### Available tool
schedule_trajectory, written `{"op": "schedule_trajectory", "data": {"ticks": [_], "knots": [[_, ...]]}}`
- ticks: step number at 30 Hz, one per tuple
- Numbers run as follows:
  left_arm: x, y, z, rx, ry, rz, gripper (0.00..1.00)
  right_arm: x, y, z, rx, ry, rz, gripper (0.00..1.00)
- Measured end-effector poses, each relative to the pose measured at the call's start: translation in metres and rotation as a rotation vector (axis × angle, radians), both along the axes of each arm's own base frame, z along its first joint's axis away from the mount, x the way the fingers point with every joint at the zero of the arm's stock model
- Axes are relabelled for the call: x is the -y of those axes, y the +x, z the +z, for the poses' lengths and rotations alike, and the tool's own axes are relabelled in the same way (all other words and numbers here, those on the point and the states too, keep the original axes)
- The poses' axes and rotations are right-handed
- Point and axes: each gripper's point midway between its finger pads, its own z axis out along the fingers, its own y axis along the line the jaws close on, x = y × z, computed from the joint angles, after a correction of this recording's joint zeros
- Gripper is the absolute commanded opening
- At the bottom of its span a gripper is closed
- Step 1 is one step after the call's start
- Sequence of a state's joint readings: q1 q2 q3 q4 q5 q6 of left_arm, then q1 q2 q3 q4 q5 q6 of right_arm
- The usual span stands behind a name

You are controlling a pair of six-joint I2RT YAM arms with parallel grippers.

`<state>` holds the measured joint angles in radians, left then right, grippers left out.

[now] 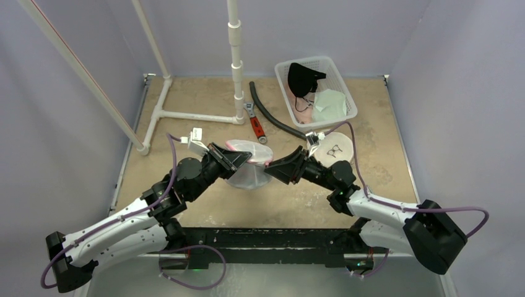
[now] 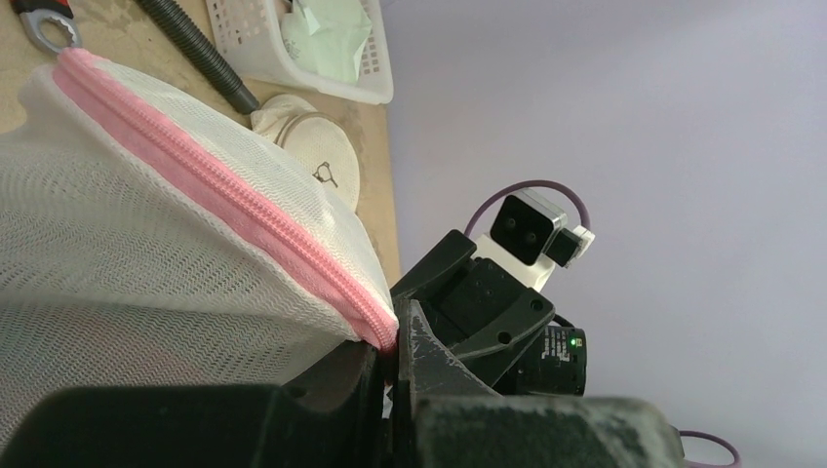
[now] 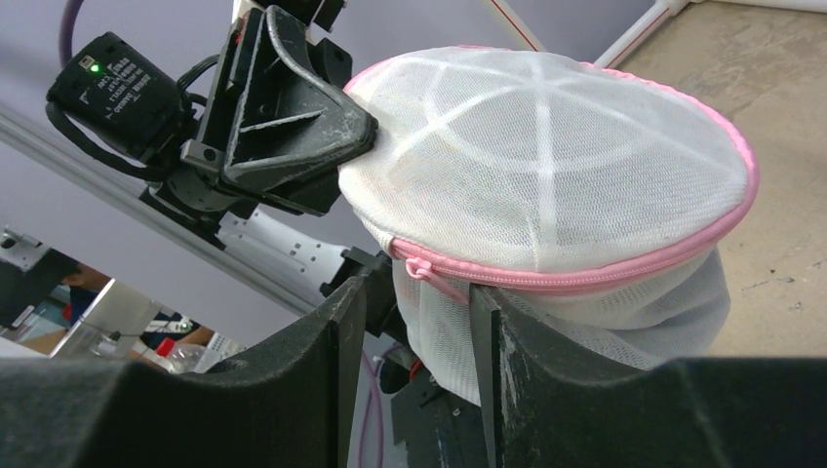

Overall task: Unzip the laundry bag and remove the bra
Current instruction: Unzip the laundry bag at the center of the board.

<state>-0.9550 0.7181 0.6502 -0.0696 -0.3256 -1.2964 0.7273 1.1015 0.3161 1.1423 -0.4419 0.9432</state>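
Jaws of left gripper: clamped together on pink zip seam of laundry bag. Jaws of right gripper: apart, straddling mesh just below zipper pull. Bag: hanging between both arms over table; white basket well behind.

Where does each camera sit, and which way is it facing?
Top external: above and behind the bases, looking down on the table; left arm and right arm show, meeting at the laundry bag.
Left wrist: on the left arm, looking along its shut fingers, up the zipper toward the basket and right gripper.
Right wrist: on the right arm, looking across the bag at the left gripper; own fingers flank the zipper pull.
Shared: each wrist view shows the opposite gripper.
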Motion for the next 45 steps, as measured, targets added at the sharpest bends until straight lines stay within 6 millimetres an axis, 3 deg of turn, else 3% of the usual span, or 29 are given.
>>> {"op": "schedule_trajectory", "data": {"ticks": [26, 37, 45], "knots": [[0.000, 0.000, 0.000, 0.000, -0.001, 0.001, 0.00, 0.001, -0.003, 0.010, 0.013, 0.033, 0.010, 0.24], [-0.001, -0.001, 0.002, 0.003, -0.005, 0.001, 0.00, 0.001, -0.002, 0.005, 0.004, 0.016, 0.008, 0.00], [-0.003, -0.001, 0.002, 0.003, -0.003, 0.003, 0.00, 0.002, -0.001, -0.001, 0.014, -0.021, -0.011, 0.00]]}}
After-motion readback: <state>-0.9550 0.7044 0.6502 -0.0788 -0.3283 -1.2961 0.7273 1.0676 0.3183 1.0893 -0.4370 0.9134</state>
